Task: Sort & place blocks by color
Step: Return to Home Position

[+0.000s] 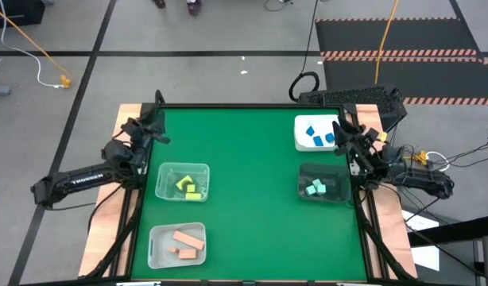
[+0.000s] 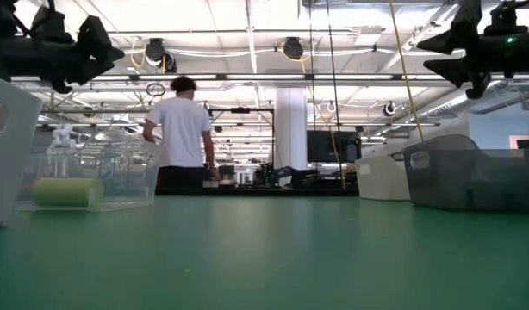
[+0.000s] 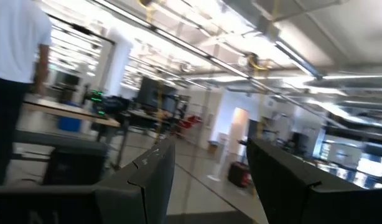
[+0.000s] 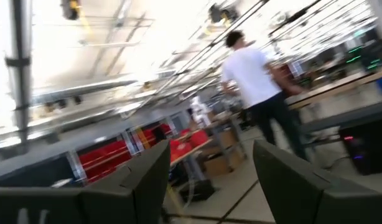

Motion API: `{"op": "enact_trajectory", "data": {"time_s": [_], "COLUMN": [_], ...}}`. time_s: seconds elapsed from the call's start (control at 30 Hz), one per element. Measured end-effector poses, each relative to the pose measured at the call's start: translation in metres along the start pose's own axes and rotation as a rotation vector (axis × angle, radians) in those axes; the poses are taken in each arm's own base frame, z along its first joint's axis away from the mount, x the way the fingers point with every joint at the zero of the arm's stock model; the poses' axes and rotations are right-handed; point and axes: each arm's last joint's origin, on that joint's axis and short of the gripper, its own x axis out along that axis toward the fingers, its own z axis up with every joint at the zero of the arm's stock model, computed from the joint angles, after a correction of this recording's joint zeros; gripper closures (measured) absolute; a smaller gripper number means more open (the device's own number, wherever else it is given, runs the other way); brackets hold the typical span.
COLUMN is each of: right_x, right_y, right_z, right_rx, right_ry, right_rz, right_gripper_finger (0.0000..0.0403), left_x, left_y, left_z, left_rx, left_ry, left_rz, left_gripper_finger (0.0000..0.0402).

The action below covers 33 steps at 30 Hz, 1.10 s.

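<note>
Left pincer (image 1: 154,127): over the left edge of the surface (image 1: 252,199), lifted well off it, released, nothing between the fingers (image 3: 147,180).
Inboard of it and toward the front edge: clear tub (image 1: 160,179) holding the yellow blocks (image 1: 187,187). Farther front again: pale tub (image 1: 153,246) holding the peach blocks (image 1: 187,244).
Middle: a wide green strip runs front to back between the left tubs and the right tubs.
Right pincer (image 1: 343,131): over the right edge, lifted, released, empty. From overhead it overlaps the outer rim of the white tub (image 1: 298,135), which holds the blue blocks (image 1: 311,133).
Just frontward of this pincer: dark tub (image 1: 304,171) holding the mint blocks (image 1: 315,187).
A person (image 2: 180,129) stands beyond the far edge.
</note>
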Motion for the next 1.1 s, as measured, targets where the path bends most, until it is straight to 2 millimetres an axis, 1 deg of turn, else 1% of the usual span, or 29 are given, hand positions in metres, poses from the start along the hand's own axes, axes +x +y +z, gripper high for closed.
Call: {"op": "enact_trajectory", "data": {"time_s": [0.23, 0.57, 0.77, 0.83, 0.93, 1.1], "right_x": [0.005, 0.009, 0.009, 0.009, 0.009, 0.009], "right_y": [-0.012, -0.030, -0.036, -0.037, -0.038, -0.038], "right_z": [0.004, 0.011, 0.015, 0.016, 0.013, 0.013], "right_rx": [-0.064, -0.151, -0.185, -0.183, -0.198, -0.197], "right_ry": [-0.071, -0.172, -0.215, -0.229, -0.202, -0.206], "right_rz": [-0.139, -0.331, -0.407, -0.412, -0.424, -0.423], "right_gripper_finger": [0.0180, 0.0180, 0.0180, 0.0180, 0.0180, 0.0180], "left_x": [0.005, 0.000, -0.005, -0.007, -0.009, -0.008], "left_y": [0.015, 0.032, 0.034, 0.035, 0.035, 0.035], "left_z": [0.003, 0.020, 0.028, 0.030, 0.032, 0.032], "left_rx": [0.059, 0.076, 0.065, 0.058, 0.049, 0.050], "left_ry": [-0.048, -0.202, -0.272, -0.289, -0.308, -0.306], "left_rz": [0.140, 0.276, 0.298, 0.296, 0.294, 0.294], "left_gripper_finger": [0.0202, 0.0202, 0.0202, 0.0201, 0.0201, 0.0202]}}
